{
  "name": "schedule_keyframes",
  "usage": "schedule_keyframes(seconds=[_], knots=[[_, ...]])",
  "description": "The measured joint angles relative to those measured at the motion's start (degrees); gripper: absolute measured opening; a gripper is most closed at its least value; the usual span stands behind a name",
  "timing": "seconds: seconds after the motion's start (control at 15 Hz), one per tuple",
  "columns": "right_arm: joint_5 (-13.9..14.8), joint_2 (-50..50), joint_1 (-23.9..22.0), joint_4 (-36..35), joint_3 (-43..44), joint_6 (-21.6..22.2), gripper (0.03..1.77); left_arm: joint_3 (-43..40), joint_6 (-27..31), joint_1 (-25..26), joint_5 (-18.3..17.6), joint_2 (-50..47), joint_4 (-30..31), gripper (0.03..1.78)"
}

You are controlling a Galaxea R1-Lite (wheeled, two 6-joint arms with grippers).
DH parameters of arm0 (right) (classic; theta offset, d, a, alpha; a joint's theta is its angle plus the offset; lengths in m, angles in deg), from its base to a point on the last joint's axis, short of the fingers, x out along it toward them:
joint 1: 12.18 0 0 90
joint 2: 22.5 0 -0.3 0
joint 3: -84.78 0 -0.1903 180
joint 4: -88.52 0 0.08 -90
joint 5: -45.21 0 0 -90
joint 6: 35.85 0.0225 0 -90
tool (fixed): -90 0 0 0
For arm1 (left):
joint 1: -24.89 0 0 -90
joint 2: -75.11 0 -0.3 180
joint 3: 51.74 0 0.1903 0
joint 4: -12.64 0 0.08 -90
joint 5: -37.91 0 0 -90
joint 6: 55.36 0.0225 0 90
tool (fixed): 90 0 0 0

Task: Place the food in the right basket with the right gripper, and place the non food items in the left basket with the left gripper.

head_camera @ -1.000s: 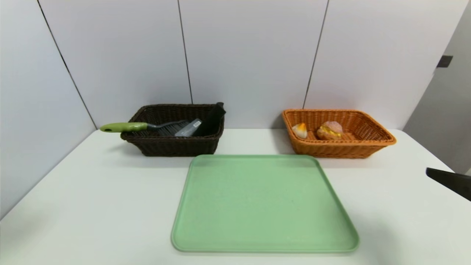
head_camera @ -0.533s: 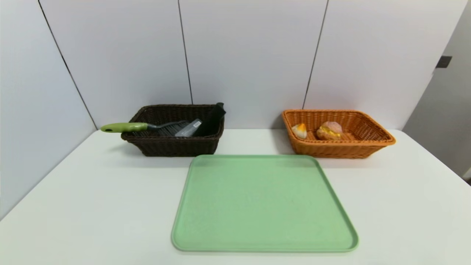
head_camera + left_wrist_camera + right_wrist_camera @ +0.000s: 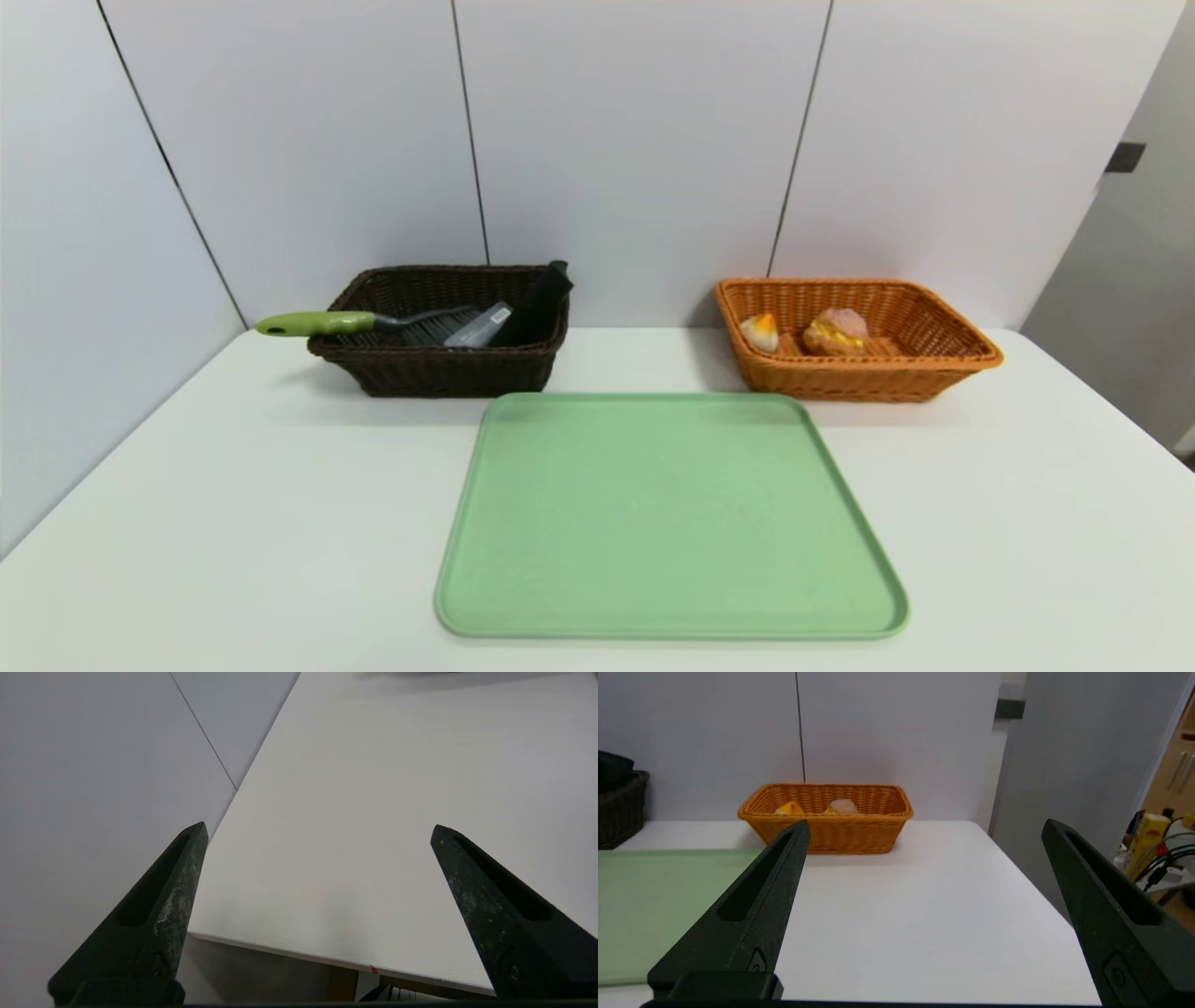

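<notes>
Right claw [image 3: 920,826] gone from head view

A white table [image 3: 233,523] stands in a corner of pale grey wall panels [image 3: 635,140] divided by thin dark seams, and past its right edge a wooden cabinet [image 3: 1174,772] and some cables [image 3: 1164,858] are visible.
</notes>
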Motion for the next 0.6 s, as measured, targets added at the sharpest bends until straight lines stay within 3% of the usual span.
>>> schedule_keyframes(seconds=[0.13,0.33,0.47,0.6], knots=[[0.3,0.7,0.0,-1.9,-0.6,0.0,1.71,-7.6,-0.3,0.0,-0.2,-0.5,10.3,1.69],[-0.3,1.0,0.0,-5.9,-3.4,-1.3,1.71,-21.6,-0.5,0.0,-2.6,-0.7,31.3,1.69],[-0.5,1.0,0.0,-9.6,-6.9,-2.1,1.71,-27.0,-1.0,0.0,-6.9,-0.8,43.9,1.69],[-0.6,1.0,0.0,-14.7,-11.7,-3.0,1.71,-28.5,-2.5,0.0,-12.2,-0.8,47.3,1.69]])
